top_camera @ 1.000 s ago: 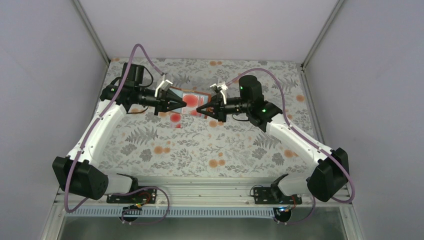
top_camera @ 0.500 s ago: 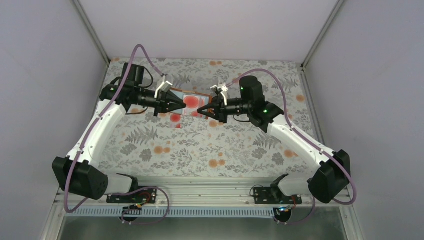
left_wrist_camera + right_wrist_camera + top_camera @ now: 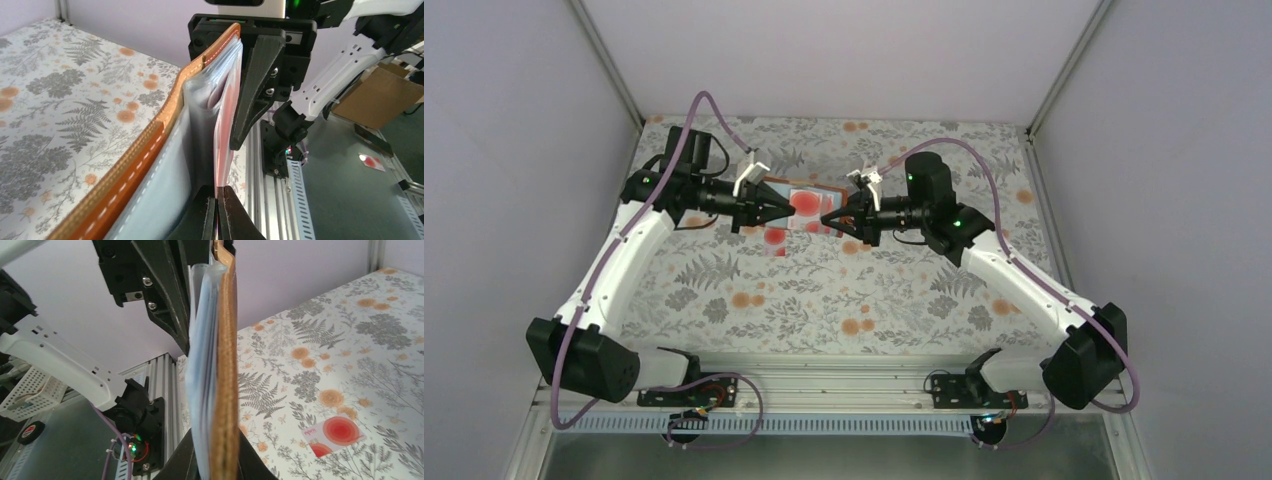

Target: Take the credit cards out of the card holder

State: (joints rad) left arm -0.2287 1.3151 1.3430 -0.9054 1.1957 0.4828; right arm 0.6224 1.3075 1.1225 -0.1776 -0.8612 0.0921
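Up above the flowery table (image 3: 844, 290), the left gripper (image 3: 216, 202) is squeezed tight on the edge of a pale red-spotted card (image 3: 223, 145). The right gripper (image 3: 216, 460) pinches the brown card holder (image 3: 226, 365). A second card (image 3: 334, 436) lies flat on the table below.
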